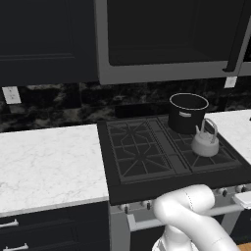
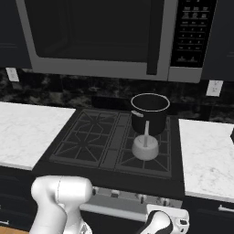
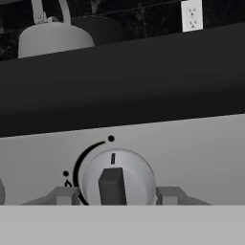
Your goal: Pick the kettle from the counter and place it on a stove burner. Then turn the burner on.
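Hand view: my gripper [image 3: 113,195] sits low centre, fingers spread wide either side of a round stove knob [image 3: 117,178]. Beyond it, at upper left of the frame, I see the kettle [image 3: 52,37] standing on the stove burner [image 1: 206,158] beside a black pot [image 1: 187,112].

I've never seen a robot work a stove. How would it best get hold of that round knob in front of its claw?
Probably by the dark raised bar across the knob, coming straight at the stove front. The bar stands upright, and the claw is open with a fingertip on either side, so closing would pinch its flat sides for turning.
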### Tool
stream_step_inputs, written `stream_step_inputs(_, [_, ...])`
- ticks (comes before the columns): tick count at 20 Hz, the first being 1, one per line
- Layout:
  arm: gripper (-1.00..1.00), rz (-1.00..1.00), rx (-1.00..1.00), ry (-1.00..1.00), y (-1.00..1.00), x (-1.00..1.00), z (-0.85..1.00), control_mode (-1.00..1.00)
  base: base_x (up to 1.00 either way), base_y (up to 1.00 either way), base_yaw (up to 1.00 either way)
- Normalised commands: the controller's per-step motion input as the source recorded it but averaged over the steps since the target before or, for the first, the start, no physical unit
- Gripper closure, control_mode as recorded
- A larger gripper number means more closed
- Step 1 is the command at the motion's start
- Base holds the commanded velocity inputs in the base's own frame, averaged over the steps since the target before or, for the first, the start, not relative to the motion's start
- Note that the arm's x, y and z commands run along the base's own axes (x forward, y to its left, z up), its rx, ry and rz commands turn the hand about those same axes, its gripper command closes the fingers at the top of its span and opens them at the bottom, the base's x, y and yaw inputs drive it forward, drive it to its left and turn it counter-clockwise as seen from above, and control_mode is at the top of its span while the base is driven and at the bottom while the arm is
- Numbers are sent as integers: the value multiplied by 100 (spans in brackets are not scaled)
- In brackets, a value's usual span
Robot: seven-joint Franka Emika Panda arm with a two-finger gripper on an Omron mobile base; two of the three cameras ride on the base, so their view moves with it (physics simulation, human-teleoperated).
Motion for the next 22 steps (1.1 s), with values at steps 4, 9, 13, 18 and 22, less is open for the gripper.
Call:
stream_step_inputs(4, [100,0,-4,-1,0,-1,1,-100,0,0,0])
stream_step_inputs(9, [100,0,-12,-2,0,-1,0,-100,0,0,0])
stream_step_inputs(13, [100,0,-21,-16,0,0,0,-100,0,0,0])
stream_step_inputs(18, [100,0,-20,-19,0,0,0,-100,0,0,0])
stream_step_inputs(22, [100,0,-20,-17,0,0,0,-100,0,0,0])
